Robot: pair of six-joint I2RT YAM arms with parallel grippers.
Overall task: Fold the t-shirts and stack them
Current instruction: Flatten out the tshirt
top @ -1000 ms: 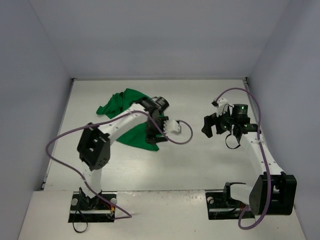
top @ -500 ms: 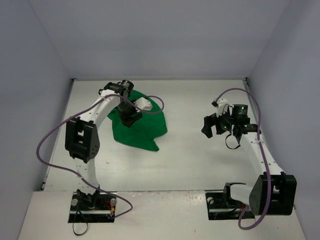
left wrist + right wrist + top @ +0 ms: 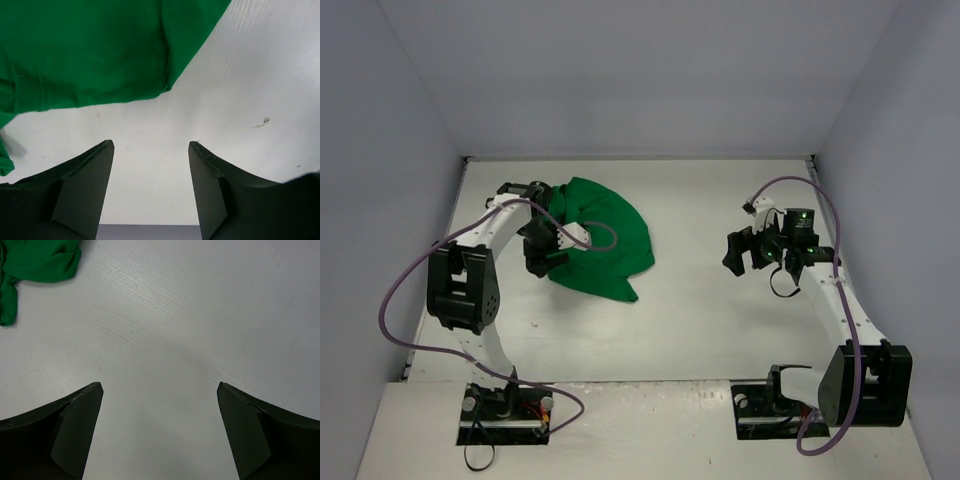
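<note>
The bright-green t-shirt [image 3: 605, 240] lies in a rumpled, roughly folded heap on the white table at the back left. It fills the top of the left wrist view [image 3: 100, 50], and a corner shows at the top left of the right wrist view [image 3: 35, 262]. My left gripper [image 3: 536, 262] is open and empty, just off the shirt's left edge above bare table [image 3: 151, 145]. My right gripper [image 3: 738, 252] is open and empty over bare table at the right, well away from the shirt [image 3: 160, 385].
The white table [image 3: 700, 320] is boxed in by grey walls at the back and sides. Purple cables loop from both arms, the left one over the shirt [image 3: 605, 232].
My left arm has swung from the shirt's right side across it to its left edge, and the shirt lies about as before. The right arm has not moved.
</note>
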